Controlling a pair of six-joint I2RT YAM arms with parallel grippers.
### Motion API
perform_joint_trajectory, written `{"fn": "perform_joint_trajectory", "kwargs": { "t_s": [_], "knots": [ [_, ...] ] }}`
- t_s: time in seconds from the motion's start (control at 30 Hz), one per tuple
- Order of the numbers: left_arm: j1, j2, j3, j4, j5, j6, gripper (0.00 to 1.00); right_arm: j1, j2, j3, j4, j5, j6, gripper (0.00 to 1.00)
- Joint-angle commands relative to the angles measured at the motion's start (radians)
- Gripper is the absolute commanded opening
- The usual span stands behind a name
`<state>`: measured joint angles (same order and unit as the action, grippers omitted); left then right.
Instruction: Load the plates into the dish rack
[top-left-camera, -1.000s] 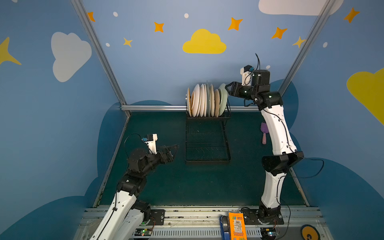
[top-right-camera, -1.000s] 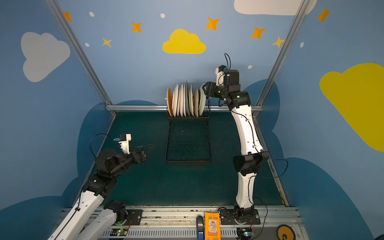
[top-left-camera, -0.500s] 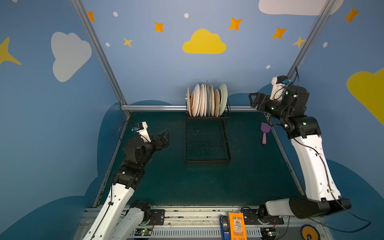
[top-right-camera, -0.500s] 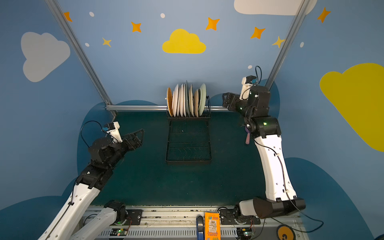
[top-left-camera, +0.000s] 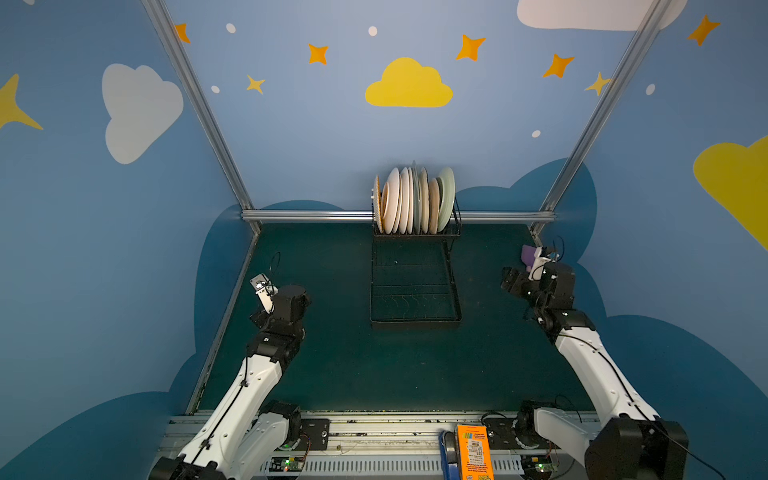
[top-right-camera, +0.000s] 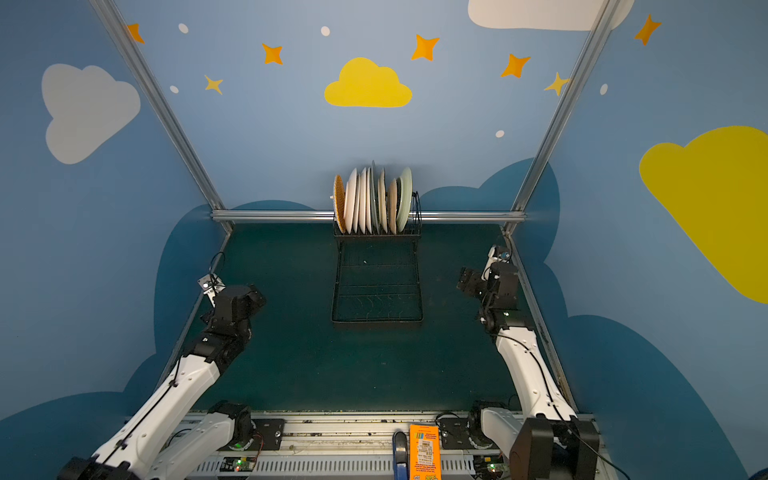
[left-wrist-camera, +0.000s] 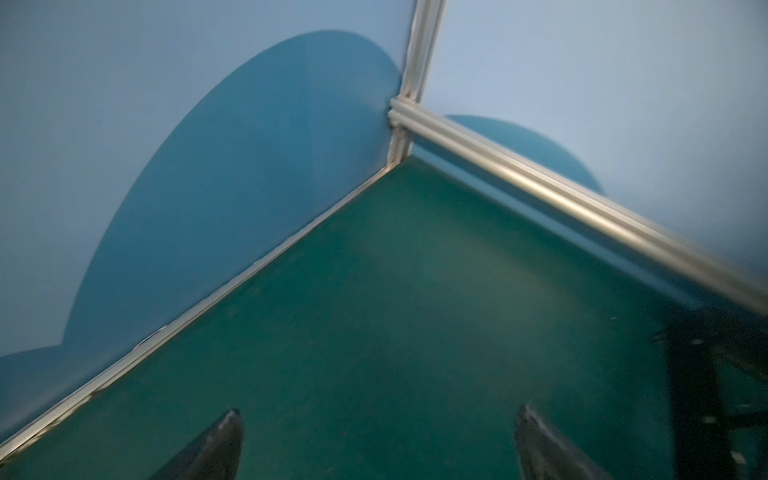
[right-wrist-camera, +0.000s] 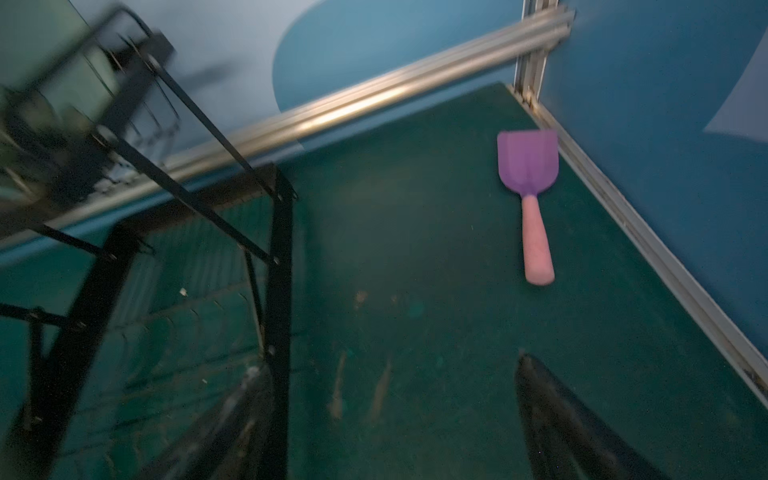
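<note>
Your plates (top-left-camera: 413, 201) stand on edge, packed side by side in the raised slotted section of the dish rack (top-left-camera: 415, 321). The rack sits at the far end of the bench (top-left-camera: 332, 365), and its raised end is against the silver back rail (top-left-camera: 311, 215). In both top views the row runs from an orange-patterned plate (top-right-camera: 339, 203) at the left end, through white and cream ones, to a mint plate (top-left-camera: 448, 195) at the right end. The rims overlap too closely for you to count them with certainty; it looks like about eight. The rack's flat tray base reaches toward you across the green mat.

Your right tool (top-left-camera: 509, 280) hangs above the bench to the right of the tray base, well apart from the plates. In the right wrist view its fingers (right-wrist-camera: 552, 415) are spread wide over bare mat and it is released. That view is blurred, with the black frame of the rack just beside one finger. A purple scoop with a pink handle (right-wrist-camera: 532, 199) lies flat on the bench near the right wall, ahead of the tool and apart from it.

Your left tool (left-wrist-camera: 380, 411) is over the left side of the bench, well apart from the rack. The left wrist view shows its two dark fingers (left-wrist-camera: 216, 444) standing wide over bare mat, so it is released too. It faces the far left corner, with the rack only a dark blur at the edge.
</note>
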<state>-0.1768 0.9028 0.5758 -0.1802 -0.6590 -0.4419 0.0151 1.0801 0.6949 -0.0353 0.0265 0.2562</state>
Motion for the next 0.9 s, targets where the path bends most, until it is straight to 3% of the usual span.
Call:
{"fn": "perform_joint_trajectory", "kwargs": {
  "t_s": [0.0, 0.27, 0.5, 0.63, 0.73, 0.8, 0.87],
  "knots": [
    [0.029, 0.021, -0.019, 0.052, -0.112, 0.001, 1.00, -0.002, -0.012, -0.086, 0.233, 0.020, -0.066, 0.89],
    [0.036, 0.133, -0.169, 0.376, -0.079, 0.180, 1.00, -0.004, 0.073, -0.139, 0.182, 0.076, -0.080, 0.89],
    [0.047, 0.314, -0.279, 0.826, 0.046, 0.346, 1.00, -0.003, 0.166, -0.217, 0.371, 0.072, -0.105, 0.89],
    [0.076, 0.392, -0.320, 1.024, 0.216, 0.392, 1.00, -0.020, 0.211, -0.254, 0.483, 0.050, -0.108, 0.89],
    [0.094, 0.581, -0.330, 1.236, 0.329, 0.402, 1.00, -0.027, 0.325, -0.293, 0.662, 0.006, -0.130, 0.92],
    [0.090, 0.629, -0.287, 1.206, 0.353, 0.424, 1.00, -0.025, 0.342, -0.262, 0.637, -0.045, -0.145, 0.92],
    [0.111, 0.610, -0.212, 1.029, 0.347, 0.398, 1.00, -0.023, 0.341, -0.198, 0.492, -0.060, -0.151, 0.92]
  ]
}}
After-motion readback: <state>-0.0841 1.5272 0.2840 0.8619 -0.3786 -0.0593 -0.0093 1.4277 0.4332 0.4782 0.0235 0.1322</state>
